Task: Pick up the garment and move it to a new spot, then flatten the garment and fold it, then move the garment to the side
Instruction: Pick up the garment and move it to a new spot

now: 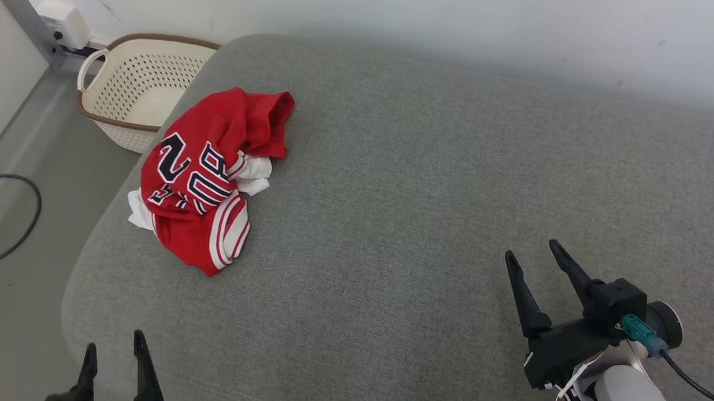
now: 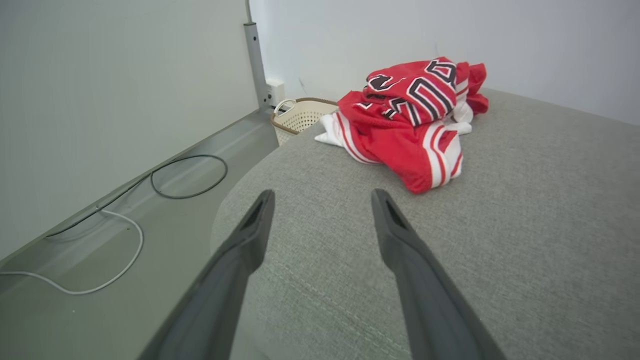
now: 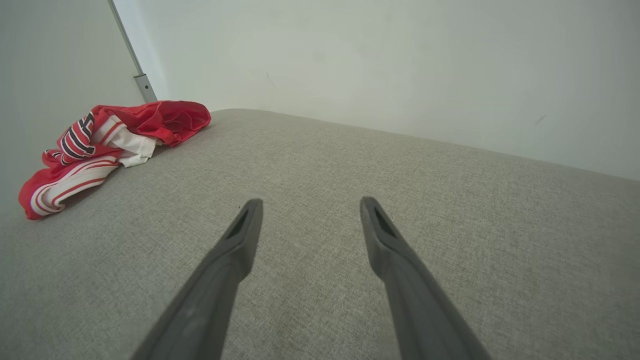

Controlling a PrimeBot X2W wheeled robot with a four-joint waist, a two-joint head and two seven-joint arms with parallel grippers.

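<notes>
The garment (image 1: 209,177) is a red jersey with white stripes and black-and-white lettering, lying crumpled near the far left corner of the grey cushion (image 1: 406,210). It also shows in the left wrist view (image 2: 415,115) ahead and to the right, and at the left edge of the right wrist view (image 3: 105,145). My left gripper (image 1: 114,344) sits at the lower left, open, well short of the garment. My right gripper (image 1: 531,251) stands open at the lower right, far from it. In each wrist view the left gripper (image 2: 322,197) and the right gripper (image 3: 307,205) hold nothing between their fingers.
A cream perforated laundry basket (image 1: 137,83) stands on the floor beyond the cushion's far left corner. Black cable (image 1: 9,218) loops on the floor at left; a white cable (image 2: 100,280) lies there too. A pale wall (image 1: 445,25) runs behind the cushion.
</notes>
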